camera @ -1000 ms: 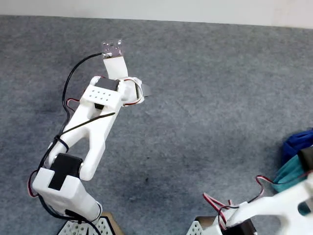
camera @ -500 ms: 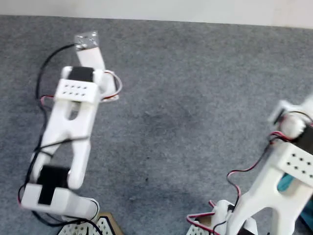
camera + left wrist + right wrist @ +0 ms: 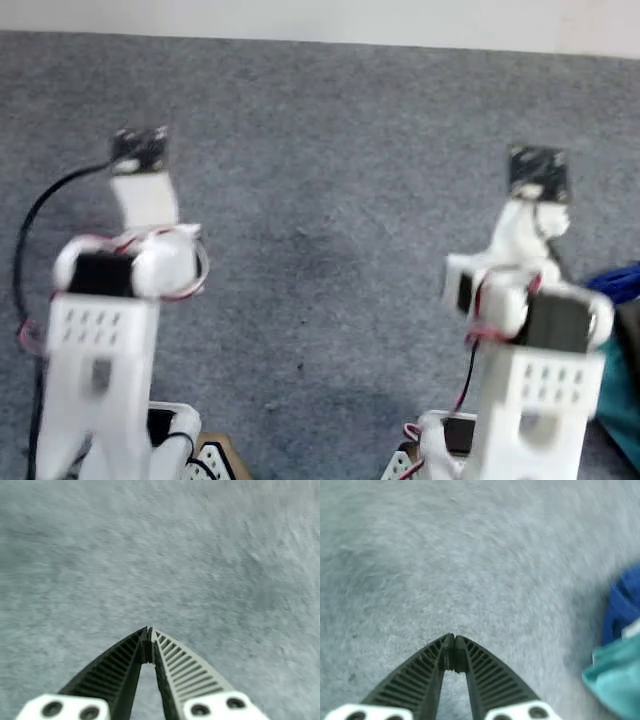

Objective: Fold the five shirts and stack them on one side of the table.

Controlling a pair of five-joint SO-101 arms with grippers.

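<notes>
Right gripper (image 3: 454,637), pinched closed and empty like the left gripper (image 3: 149,630), is nearer the crumpled blue, teal and dark cloth shirts (image 3: 619,607) at the grey felt-covered table's (image 3: 330,150) right edge.

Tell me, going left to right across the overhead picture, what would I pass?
left arm → bare grey table → right arm → heap of blue, teal and dark shirts at the edge

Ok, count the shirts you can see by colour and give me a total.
Blue shirt: 1
Teal shirt: 1
Dark shirt: 1
Total: 3
</notes>
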